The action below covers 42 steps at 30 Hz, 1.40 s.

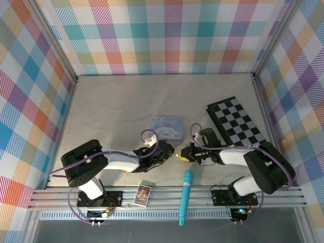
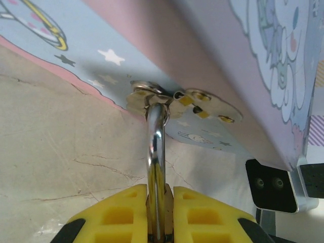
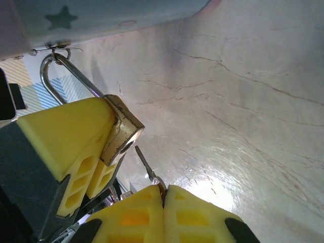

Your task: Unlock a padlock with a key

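In the right wrist view the brass padlock is clamped between the yellow fingers of my left gripper. Its silver shackle hooks through the hasp of the pastel cartoon tin. My right gripper is shut on the head of the small silvery key. The blade points up at the keyhole in the lock's bottom face, its tip just short of it and outside it. In the left wrist view the shackle rises from my left gripper to the tin's hasp.
The tin lies mid-table just beyond both grippers. A black-and-white checkered board sits to the right. The teal pen-like stick lies at the near edge, and a small card rests on the front rail.
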Each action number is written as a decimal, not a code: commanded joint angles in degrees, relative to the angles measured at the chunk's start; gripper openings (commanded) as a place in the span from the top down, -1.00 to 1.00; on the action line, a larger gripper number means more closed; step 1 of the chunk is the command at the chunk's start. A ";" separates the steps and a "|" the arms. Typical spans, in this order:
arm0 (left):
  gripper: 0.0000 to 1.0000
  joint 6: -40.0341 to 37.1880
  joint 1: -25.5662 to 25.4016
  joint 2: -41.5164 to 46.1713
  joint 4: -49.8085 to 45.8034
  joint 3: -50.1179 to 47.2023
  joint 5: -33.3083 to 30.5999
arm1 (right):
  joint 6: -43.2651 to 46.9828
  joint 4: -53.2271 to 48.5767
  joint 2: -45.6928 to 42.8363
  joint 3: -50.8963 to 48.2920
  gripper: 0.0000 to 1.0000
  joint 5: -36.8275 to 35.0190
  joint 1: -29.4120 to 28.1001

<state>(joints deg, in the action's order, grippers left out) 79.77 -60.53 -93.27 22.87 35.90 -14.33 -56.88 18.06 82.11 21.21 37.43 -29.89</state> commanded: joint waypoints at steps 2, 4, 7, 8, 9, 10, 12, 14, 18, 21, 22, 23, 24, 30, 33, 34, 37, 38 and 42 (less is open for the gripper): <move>1.00 1.66 -0.29 -0.46 4.48 -0.65 0.69 | -1.59 3.69 1.75 -0.03 1.00 2.02 0.52; 1.00 1.70 -0.33 -0.39 5.15 -0.98 0.78 | -2.77 6.25 2.41 -0.41 1.00 2.51 0.53; 1.00 1.79 -0.29 -0.23 4.93 -1.39 0.77 | -3.45 7.03 2.15 -0.71 1.00 2.16 0.71; 1.00 1.80 -0.29 -0.24 5.23 -1.61 0.68 | -3.50 7.07 1.69 -1.06 1.00 1.73 0.80; 1.00 1.80 -0.29 -0.26 5.25 -1.78 0.74 | -3.50 6.98 1.21 -1.30 1.00 1.68 1.07; 1.00 1.88 -0.29 -0.22 5.17 -1.88 0.58 | -3.41 6.83 0.71 -1.53 1.00 1.64 1.23; 1.00 1.96 -0.29 -0.06 5.00 -2.06 0.39 | -2.88 5.21 -0.38 -1.66 1.00 1.64 1.65; 1.00 1.88 -0.29 0.09 4.91 -1.93 0.18 | -2.14 3.14 -1.30 -1.61 1.00 1.59 1.90; 1.00 1.62 -0.24 0.13 4.71 -1.36 0.11 | -2.45 4.00 -1.70 -2.38 1.00 1.76 1.92; 1.00 1.62 -0.31 0.02 4.90 -1.18 0.38 | -3.23 5.84 -1.23 -2.75 1.00 2.30 1.94; 1.00 1.75 -0.29 0.11 5.12 -1.18 0.44 | -3.39 6.22 -1.08 -2.63 1.00 2.30 1.94; 1.00 1.80 -0.29 0.23 5.24 -1.26 0.53 | -3.57 6.73 -0.91 -2.54 1.00 2.40 1.95; 1.00 1.80 -0.28 0.29 5.33 -1.19 0.66 | -3.66 7.27 -0.78 -2.46 1.00 2.68 1.94; 1.00 2.13 -0.28 -0.05 5.77 -1.17 1.15 | -3.81 8.30 -0.76 -2.02 1.00 3.31 1.96; 1.00 2.75 -0.28 -0.74 7.89 -1.62 1.53 | -3.67 7.94 -0.42 -1.78 1.00 3.70 1.94; 1.00 2.76 -0.27 -0.93 8.18 -1.58 1.66 | -3.84 8.37 -0.30 -1.90 1.00 3.69 1.94; 1.00 3.03 -0.37 -1.60 9.47 -1.36 2.43 | -3.99 9.26 0.48 -1.29 1.00 4.34 1.94; 1.00 3.03 -0.33 -1.73 9.73 -1.28 2.66 | -4.25 9.59 0.76 -1.06 1.00 4.49 1.94; 1.00 3.27 -0.27 -1.98 10.18 -1.08 3.23 | -4.81 11.02 1.07 -1.08 1.00 3.97 1.94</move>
<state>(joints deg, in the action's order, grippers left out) 81.87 -60.47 -94.56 28.58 34.63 -13.76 -61.10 24.60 82.67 18.96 40.18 -28.21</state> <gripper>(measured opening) 0.122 0.052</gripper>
